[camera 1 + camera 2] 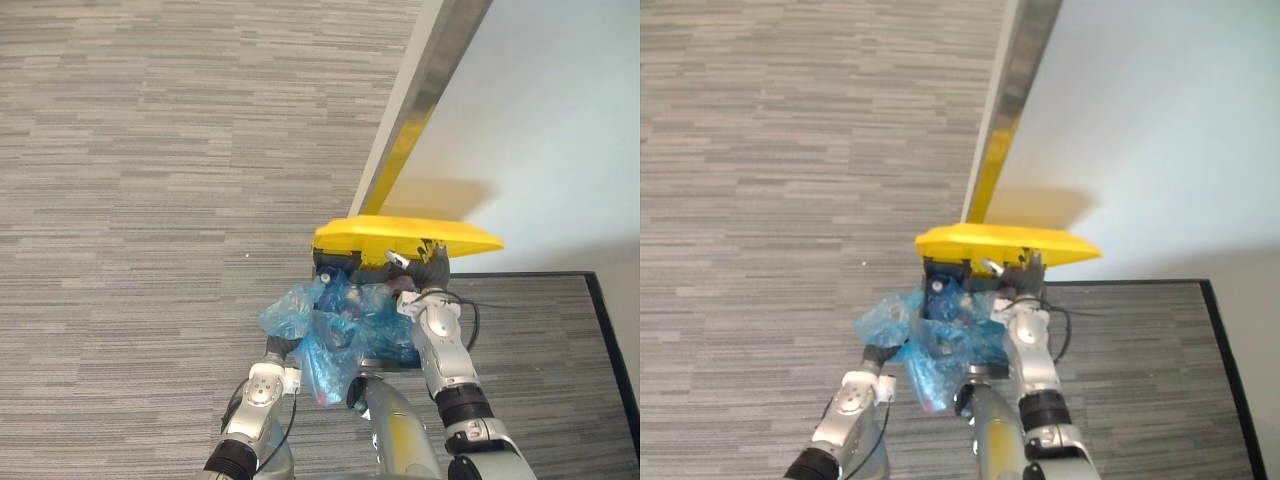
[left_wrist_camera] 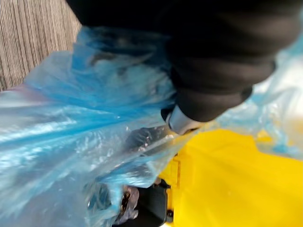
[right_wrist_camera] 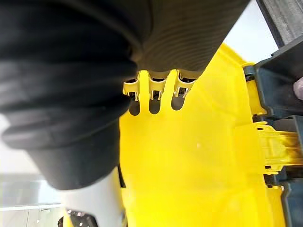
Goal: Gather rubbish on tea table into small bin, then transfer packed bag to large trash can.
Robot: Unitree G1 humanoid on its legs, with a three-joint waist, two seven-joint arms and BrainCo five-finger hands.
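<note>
Yellow lid against right hand, fingers straight (blue bag beside).

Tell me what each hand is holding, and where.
Left hand is buried in the blue bag's bunched plastic; right hand rests against the raised yellow lid. Only the left hand is gripping.

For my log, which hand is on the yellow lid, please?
The right hand, up against the yellow lid; the left hand is at the blue bag.

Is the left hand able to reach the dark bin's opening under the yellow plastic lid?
Probably yes: the right hand props the yellow plastic lid up, and the left hand with the blue plastic bag is at the open dark bin.
</note>
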